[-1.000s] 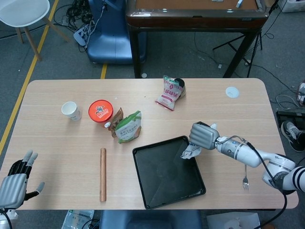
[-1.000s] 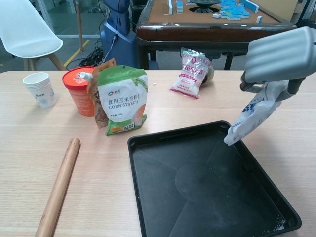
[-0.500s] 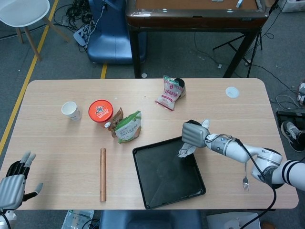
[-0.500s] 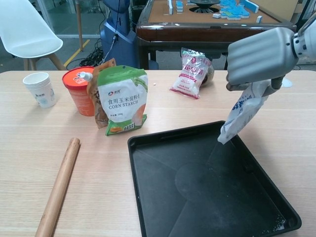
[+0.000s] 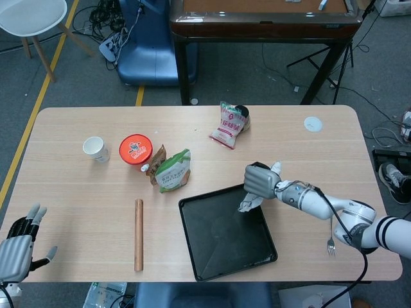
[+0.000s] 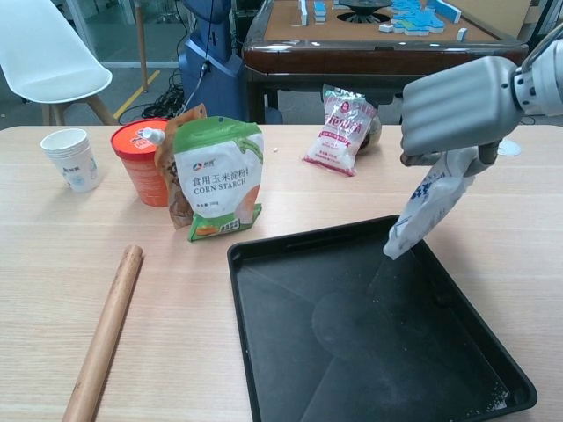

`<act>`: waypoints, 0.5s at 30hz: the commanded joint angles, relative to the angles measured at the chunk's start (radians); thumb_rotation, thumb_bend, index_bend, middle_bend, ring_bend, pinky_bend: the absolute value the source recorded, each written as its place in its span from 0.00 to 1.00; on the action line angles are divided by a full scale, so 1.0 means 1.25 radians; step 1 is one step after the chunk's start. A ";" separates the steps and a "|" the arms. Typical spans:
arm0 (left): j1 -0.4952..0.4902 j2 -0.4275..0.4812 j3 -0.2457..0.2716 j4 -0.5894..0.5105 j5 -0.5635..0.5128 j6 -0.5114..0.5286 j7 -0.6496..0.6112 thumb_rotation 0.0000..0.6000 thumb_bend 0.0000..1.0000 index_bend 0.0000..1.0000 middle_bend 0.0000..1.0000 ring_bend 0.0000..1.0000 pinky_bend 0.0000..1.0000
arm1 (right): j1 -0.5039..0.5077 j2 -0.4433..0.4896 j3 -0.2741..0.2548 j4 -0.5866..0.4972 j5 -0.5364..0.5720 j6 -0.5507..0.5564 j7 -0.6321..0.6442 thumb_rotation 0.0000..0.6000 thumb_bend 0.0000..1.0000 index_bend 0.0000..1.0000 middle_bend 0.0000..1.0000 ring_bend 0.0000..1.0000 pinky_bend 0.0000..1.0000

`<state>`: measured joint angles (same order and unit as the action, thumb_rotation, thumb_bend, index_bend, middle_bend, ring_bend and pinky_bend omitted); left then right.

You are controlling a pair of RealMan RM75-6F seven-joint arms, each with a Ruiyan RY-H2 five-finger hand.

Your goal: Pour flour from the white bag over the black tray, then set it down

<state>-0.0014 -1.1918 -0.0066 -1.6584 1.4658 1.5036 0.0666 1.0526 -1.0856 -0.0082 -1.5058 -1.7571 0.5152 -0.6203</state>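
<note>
Since the earlier frames, the right robot hand had carried the white bag from the black tray's right rim inward, so that the bag's lower end now hung above the tray's far right part. The hand was clamped on the bag's upper end, its fingers wrapped round it from above. The bag hung tilted, its lower corner angled down toward the tray floor but apparently clear of it.

As for progress, the bag had been picked up and brought over the tray, so the carrying part looked done. Pouring seemed at most just begun: no stream of flour could be made out below the bag, and the tray showed only a faint dusty haze and a few pale specks near its near right corner. Whether the bag's mouth was open could not be told. What was left, by this reading, was most of the pour and then setting the bag down on the counter beside the tray.

The left robot hand hung well off to the tray's left, at the counter's near edge, with fingers apart and nothing in them. A corn starch pouch stood just beyond the tray's far left corner, and a rolling pin lay to the tray's left.
</note>
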 commanded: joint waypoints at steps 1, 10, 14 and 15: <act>-0.001 -0.001 0.001 -0.001 0.002 -0.002 0.001 1.00 0.25 0.00 0.00 0.08 0.06 | -0.017 0.003 0.003 -0.003 0.013 0.024 0.006 1.00 0.62 1.00 0.89 0.84 0.89; -0.005 0.000 0.000 -0.008 0.006 -0.004 0.007 1.00 0.25 0.00 0.00 0.08 0.06 | -0.134 -0.049 -0.008 0.059 0.050 0.204 0.110 1.00 0.61 1.00 0.89 0.84 0.89; -0.008 -0.001 0.001 -0.015 0.010 -0.006 0.015 1.00 0.25 0.00 0.00 0.08 0.06 | -0.183 -0.083 -0.014 0.105 0.049 0.295 0.189 1.00 0.61 1.00 0.89 0.84 0.89; -0.009 -0.001 0.000 -0.017 0.011 -0.005 0.017 1.00 0.25 0.00 0.00 0.08 0.06 | -0.198 -0.093 -0.015 0.120 0.050 0.322 0.215 1.00 0.61 1.00 0.89 0.84 0.89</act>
<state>-0.0117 -1.1925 -0.0063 -1.6793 1.4791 1.4967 0.0875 0.8573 -1.1646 -0.0202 -1.4039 -1.7000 0.8442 -0.4230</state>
